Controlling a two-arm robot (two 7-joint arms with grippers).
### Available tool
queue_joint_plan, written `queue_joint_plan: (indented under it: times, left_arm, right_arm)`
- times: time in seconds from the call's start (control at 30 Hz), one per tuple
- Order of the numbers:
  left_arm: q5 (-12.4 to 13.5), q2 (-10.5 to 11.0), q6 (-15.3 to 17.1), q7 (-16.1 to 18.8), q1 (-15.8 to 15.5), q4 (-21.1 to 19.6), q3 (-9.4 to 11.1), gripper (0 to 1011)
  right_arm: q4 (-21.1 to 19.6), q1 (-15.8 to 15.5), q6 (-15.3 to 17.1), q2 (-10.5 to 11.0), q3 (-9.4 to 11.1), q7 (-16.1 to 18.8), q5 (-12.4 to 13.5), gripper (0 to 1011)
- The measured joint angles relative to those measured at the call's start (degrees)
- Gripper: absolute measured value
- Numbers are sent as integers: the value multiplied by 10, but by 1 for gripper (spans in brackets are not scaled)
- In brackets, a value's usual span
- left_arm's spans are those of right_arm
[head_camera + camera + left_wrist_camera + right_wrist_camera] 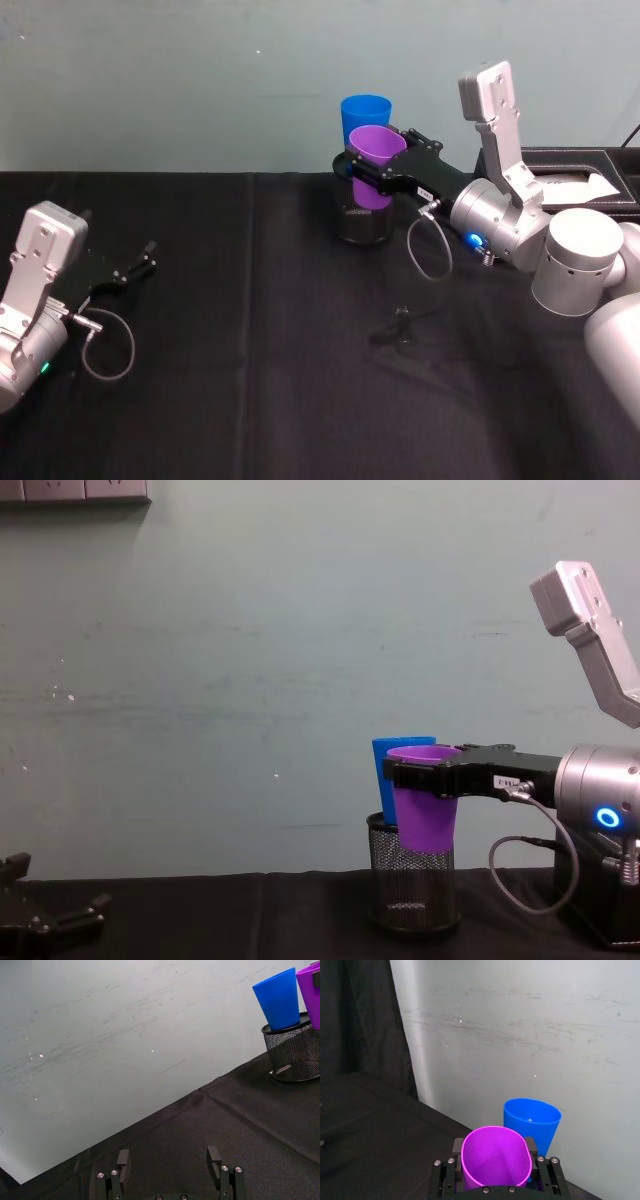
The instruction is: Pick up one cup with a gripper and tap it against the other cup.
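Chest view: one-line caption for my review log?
Right gripper holds the purple cup beside the blue cup on the upturned mesh pen holder; left gripper parked open far left.

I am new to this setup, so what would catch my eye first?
A purple plastic tumbler, clamped in the right gripper, hangs beside a bright blue plastic tumbler standing on an upturned black wire-mesh pen holder far across the black table. The left gripper rests open at left.

In the chest view, the lower part of the blue cup [364, 110] is partly hidden by the purple cup [380, 148]. Whether the two cups touch cannot be told. The small dark thing [400, 325] on the cloth [250, 380] cannot be made out.
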Motion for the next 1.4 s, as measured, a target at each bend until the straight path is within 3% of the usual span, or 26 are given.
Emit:
queue_joint_plan:
  times: [1.4]
  left_arm:
    - [0, 0, 0, 0, 0, 0, 0, 1000]
  right_arm:
    - [-13, -7, -6, 1, -2, 7, 1, 730]
